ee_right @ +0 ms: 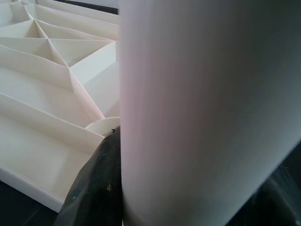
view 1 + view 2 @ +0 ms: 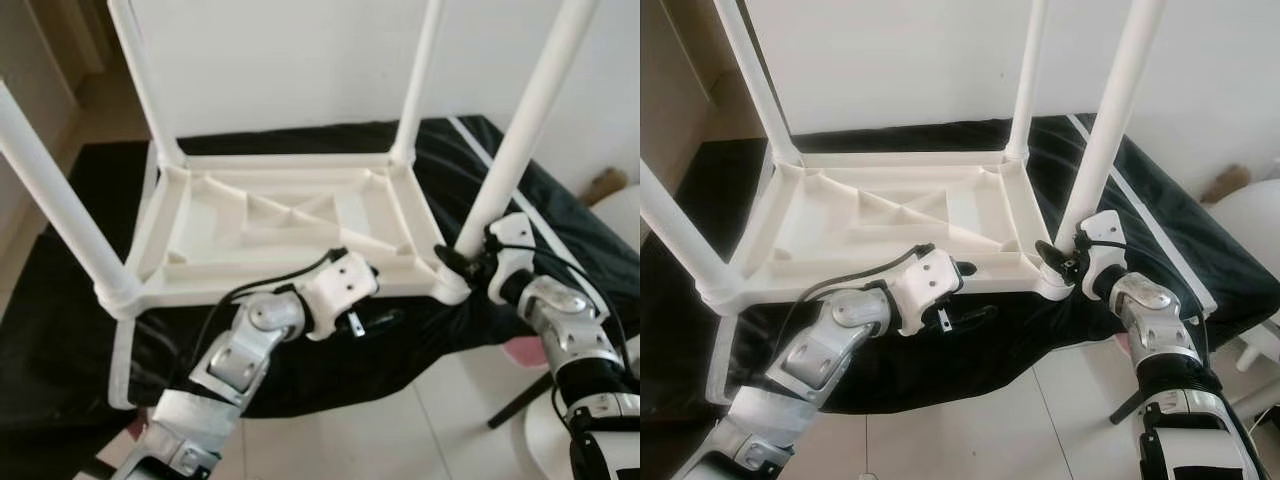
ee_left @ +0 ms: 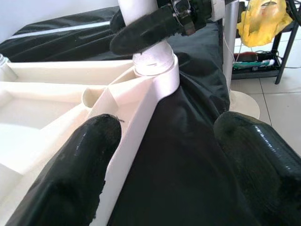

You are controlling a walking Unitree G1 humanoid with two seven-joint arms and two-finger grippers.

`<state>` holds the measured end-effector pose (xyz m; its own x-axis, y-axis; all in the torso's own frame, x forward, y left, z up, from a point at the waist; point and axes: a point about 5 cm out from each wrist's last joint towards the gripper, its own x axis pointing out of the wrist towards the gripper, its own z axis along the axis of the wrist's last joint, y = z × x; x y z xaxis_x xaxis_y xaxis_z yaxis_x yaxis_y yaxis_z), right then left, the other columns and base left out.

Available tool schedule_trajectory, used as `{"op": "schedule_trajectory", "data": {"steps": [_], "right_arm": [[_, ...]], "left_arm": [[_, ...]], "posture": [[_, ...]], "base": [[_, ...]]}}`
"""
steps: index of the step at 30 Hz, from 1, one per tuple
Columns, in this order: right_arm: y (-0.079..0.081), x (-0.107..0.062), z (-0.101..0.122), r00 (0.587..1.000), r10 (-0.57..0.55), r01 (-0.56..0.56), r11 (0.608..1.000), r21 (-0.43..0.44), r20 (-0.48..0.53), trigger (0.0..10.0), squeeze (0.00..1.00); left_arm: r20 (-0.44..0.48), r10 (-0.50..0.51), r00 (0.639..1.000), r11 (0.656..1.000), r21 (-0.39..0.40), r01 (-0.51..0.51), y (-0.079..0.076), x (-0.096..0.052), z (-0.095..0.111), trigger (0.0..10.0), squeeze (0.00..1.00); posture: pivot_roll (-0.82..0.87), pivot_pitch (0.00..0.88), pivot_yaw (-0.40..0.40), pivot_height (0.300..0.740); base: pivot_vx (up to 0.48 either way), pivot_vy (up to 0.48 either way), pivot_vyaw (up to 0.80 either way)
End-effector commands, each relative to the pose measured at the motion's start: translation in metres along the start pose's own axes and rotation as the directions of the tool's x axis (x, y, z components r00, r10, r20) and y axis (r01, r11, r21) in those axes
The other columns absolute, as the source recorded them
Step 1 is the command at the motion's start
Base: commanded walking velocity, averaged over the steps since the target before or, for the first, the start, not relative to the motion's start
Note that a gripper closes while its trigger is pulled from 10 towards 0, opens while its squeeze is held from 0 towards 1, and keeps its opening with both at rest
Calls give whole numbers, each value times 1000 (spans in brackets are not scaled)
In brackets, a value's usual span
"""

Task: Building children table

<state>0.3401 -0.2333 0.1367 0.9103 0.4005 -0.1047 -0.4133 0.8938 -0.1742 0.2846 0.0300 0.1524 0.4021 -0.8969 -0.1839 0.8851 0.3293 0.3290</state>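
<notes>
Right end effector clamped table leg near socket; left end effector spread wide at upturned tabletop edge.

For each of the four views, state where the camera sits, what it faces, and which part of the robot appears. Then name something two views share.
Left eye view: on the head, looking down at the upturned table top on black cloth; both arms show.
Right eye view: same scene, slightly shifted.
Left wrist view: along the open left gripper at the near right leg in its socket.
Right wrist view: close against that leg, the right gripper around it.
Shared: that leg.
</notes>
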Motion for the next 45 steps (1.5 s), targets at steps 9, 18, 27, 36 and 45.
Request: {"op": "schedule_trajectory", "data": {"steps": [9,18,27,36,45], "right_arm": [[-2,-10,-19,967,-247,251,967,48,-68,0,0],[10,-10,-17,898,-436,440,888,130,-62,0,0],[14,-15,-22,814,-573,581,806,118,-91,0,0],[34,-14,-28,654,-737,756,640,135,-172,1412,0],[52,-3,-20,618,-768,786,594,172,-171,10000,0]], "left_arm": [[2,-39,999,999,2,39,-12,3,1,10000,0],[1,-51,999,999,1,51,-13,2,1,10000,0],[-7,-60,998,998,2,60,-14,0,0,10000,0],[-26,-50,998,999,3,50,-13,-8,-2,10000,0],[-32,-34,999,999,-12,34,-16,-11,-3,10000,0]], "posture": [[-38,0,-3,740],[-37,0,7,740],[-29,0,19,740],[11,0,9,740],[27,0,-8,740]], "base": [[0,0,0],[0,0,0],[0,0,0],[0,0,0],[0,0,0]]}}
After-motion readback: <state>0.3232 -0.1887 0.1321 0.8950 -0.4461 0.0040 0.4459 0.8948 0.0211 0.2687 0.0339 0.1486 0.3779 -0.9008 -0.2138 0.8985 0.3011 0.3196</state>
